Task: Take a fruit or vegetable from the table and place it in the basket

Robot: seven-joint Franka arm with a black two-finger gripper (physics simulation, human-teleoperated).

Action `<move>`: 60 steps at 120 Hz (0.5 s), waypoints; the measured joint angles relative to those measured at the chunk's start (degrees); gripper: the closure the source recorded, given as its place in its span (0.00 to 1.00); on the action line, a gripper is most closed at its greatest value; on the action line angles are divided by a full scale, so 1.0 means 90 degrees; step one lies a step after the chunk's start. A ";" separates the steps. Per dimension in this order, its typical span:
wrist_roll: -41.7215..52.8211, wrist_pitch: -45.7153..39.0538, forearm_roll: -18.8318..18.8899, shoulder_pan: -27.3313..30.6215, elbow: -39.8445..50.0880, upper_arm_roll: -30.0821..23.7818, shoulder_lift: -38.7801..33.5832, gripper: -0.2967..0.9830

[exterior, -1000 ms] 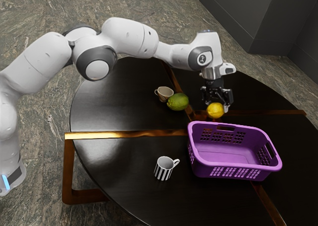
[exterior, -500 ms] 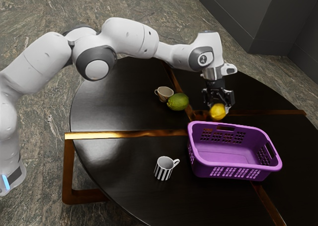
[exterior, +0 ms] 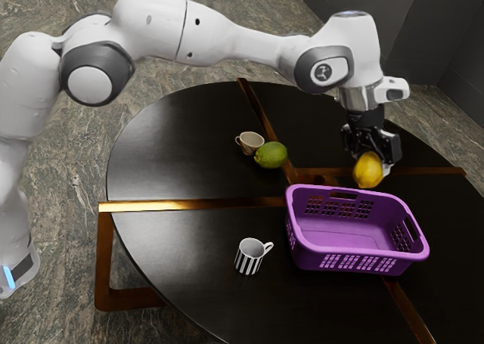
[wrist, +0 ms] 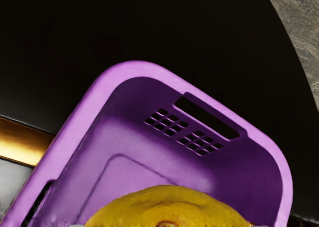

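The pincer (exterior: 370, 165) is closed only as far as the lemon (exterior: 368, 173) allows, its fingers parted by the fruit's width and bearing on two sides of it. The lemon hangs in that grip, above the surface (exterior: 174, 162), with the basket (wrist: 139, 69) below the pincer. I can't tell whether the whole fruit is inside the rim.

I judge this to be the carry, with the release to follow. The pincer does best to keep its height until the lemon is well past the rim, centre over the floor of the basket, then sink straight down and open gently. Too early a drop could bounce the fruit off the edge; too low a sweep could nudge the basket.

The lemon's skin looks slightly dimpled, the body an oval, so it may roll once freed. The basket seems moulded plastic, round-cornered, pierced with small square holes and a handle slot. Apart from the pincer, on the dark, glossy surface, sit a smooth green lime (exterior: 271, 155), a pale cup (exterior: 250, 142) and a striped mug (exterior: 248, 257).
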State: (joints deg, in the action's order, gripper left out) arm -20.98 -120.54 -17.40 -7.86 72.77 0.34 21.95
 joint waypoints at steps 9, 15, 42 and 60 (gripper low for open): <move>-0.0207 0.0000 0.0043 -0.0232 0.0389 0.0005 -0.0179 0.50; -0.0348 -0.0001 0.0063 -0.0397 0.0680 0.0007 -0.0350 0.50; -0.0862 -0.0005 0.0005 -0.0478 0.1277 0.0027 -0.0405 0.51; -0.1108 -0.0006 -0.0037 -0.0466 0.1291 0.0029 -0.0351 0.51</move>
State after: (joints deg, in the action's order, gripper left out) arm -30.95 -120.60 -17.73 -12.05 84.39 0.60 18.79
